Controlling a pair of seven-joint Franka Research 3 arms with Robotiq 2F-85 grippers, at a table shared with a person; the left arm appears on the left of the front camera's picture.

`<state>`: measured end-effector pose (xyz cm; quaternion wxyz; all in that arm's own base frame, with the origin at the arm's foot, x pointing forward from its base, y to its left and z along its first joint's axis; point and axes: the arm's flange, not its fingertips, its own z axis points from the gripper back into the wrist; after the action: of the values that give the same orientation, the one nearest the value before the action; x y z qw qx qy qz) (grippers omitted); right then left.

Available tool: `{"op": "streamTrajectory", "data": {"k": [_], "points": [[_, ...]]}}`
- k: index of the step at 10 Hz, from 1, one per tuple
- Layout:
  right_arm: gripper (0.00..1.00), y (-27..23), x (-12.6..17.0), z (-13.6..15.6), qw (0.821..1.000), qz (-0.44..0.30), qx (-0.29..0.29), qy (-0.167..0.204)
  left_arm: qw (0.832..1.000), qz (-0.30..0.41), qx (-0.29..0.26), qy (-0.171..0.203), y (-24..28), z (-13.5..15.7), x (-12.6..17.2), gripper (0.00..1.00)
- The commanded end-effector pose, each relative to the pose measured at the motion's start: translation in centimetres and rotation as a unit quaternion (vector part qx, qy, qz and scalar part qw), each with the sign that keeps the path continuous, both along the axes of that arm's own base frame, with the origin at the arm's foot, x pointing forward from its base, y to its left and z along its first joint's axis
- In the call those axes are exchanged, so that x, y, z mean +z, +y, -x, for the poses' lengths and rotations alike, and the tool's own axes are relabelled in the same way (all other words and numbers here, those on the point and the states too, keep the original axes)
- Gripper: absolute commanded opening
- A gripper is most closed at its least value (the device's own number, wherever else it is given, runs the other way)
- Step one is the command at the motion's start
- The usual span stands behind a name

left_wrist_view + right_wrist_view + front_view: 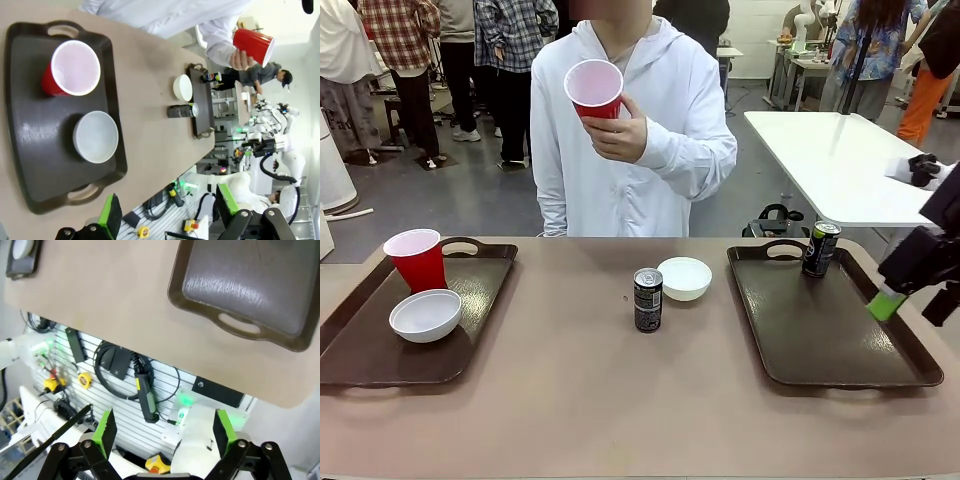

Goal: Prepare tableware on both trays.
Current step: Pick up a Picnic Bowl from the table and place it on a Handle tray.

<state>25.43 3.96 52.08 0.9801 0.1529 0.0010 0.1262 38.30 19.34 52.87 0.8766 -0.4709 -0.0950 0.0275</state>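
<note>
a red cup [594, 88] is held in the person's hand [620, 135], likely for the right tray [820, 335]; left gripper [168, 208] and right gripper [165, 432] are spread open, empty.

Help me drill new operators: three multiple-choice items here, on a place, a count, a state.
1. Where is the bowl beside the loose can? A. on a tray B. on the bare table C. in the person's hand
2. How many cans stand on the right tray? A. none B. one C. two
3. The right gripper jaws are: A. open, empty B. shut on a cup C. shut on a can
Key: 1 B, bare tabletop surrounds it; 2 B, a single can at the far corner; 3 A, pads apart, nothing between.
</note>
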Motion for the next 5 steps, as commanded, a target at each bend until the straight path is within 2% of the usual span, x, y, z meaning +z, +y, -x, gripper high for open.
{"op": "streamTrajectory", "data": {"k": [1, 2, 3, 4, 5], "points": [[1.00, 4.0, -1.0, -2.8, 0.997, 0.072, -0.023, -0.007, 1.000, 0.007, 0.000, -0.003, 0.1, 0.2, 0.3, 1.00], [1.00, 5.4, -1.1, -4.6, 0.995, 0.092, -0.031, -0.007, 1.000, 0.007, 0.000, -0.003, 0.1, 0.2, 0.3, 1.00], [1.00, 6.8, -1.2, -6.9, 0.992, 0.113, -0.051, -0.023, 1.000, 0.007, 0.000, -0.003, 0.1, 0.2, 0.3, 1.00], [1.00, 7.6, -1.7, -8.3, 0.988, 0.119, -0.077, -0.055, 1.000, 0.007, 0.000, -0.003, 0.1, 0.2, 0.3, 1.00], [1.00, 7.9, -2.3, -9.1, 0.987, 0.125, -0.082, -0.060, 1.000, 0.007, 0.000, -0.003, 0.1, 0.2, 0.3, 1.00]]}}
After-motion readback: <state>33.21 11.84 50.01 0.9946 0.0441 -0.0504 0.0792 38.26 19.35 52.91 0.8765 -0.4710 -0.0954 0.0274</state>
